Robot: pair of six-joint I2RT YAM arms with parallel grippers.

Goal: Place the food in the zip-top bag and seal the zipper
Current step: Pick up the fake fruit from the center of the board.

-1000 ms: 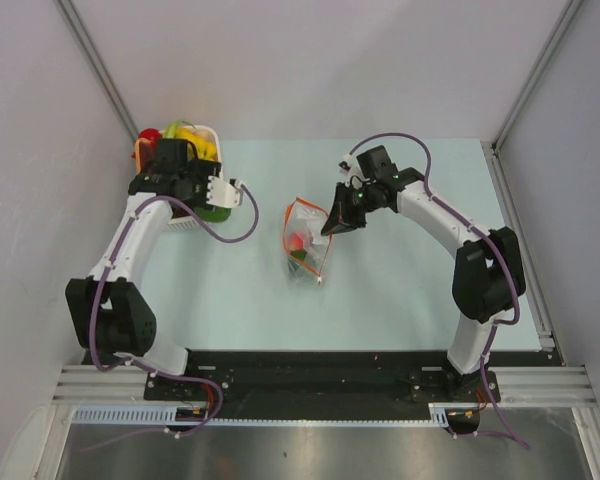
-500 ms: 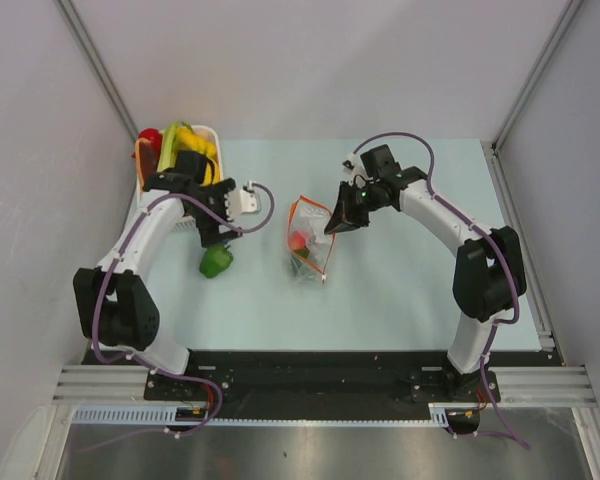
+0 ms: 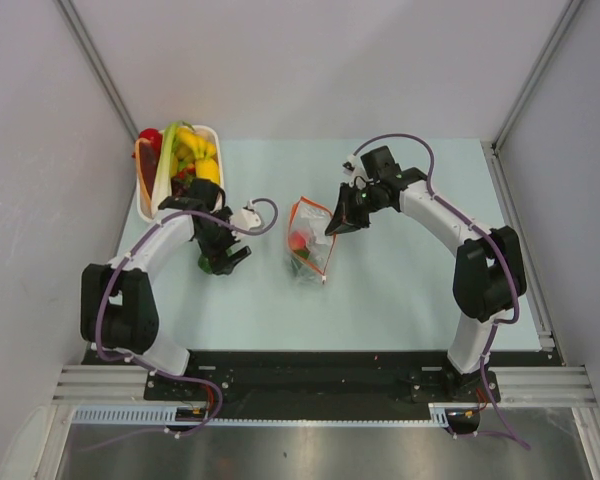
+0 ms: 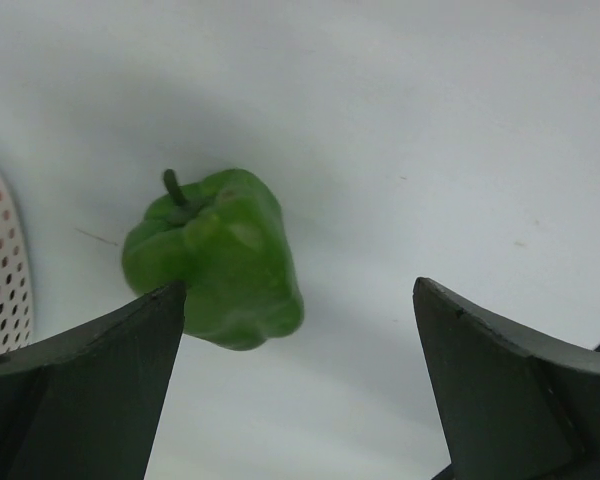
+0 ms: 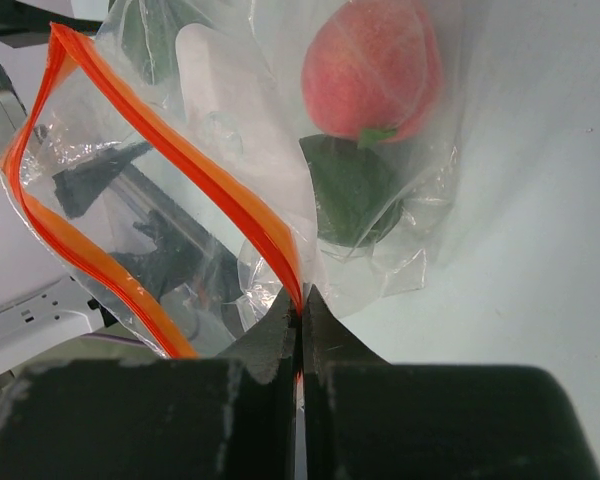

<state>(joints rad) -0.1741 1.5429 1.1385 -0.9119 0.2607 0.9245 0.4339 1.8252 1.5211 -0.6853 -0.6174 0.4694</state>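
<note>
Progress looks partial. The zip-top bag lies near the middle of the worktop with its mouth open and only a few pieces inside. The white basket at the far left corner holds a heap of food. A green pepper lies on the worktop between basket and bag, nearer the basket. The left hand hangs over it with fingers spread wide, gripping nothing. The right hand has its fingers pressed together on the zipper, pinching one end of the mouth and propping it open. On this showing, most of the loading and all of the sealing are left to do.

The overhead view gives the layout, yet the left hand covers most of the pepper there. The left wrist view shows the pepper whole, stem visible, close to one finger, with the basket's perforated wall at the frame's edge. Only the right wrist view shows the bag's contents plainly: a pink-red round fruit with a dark green piece beside it.
</note>
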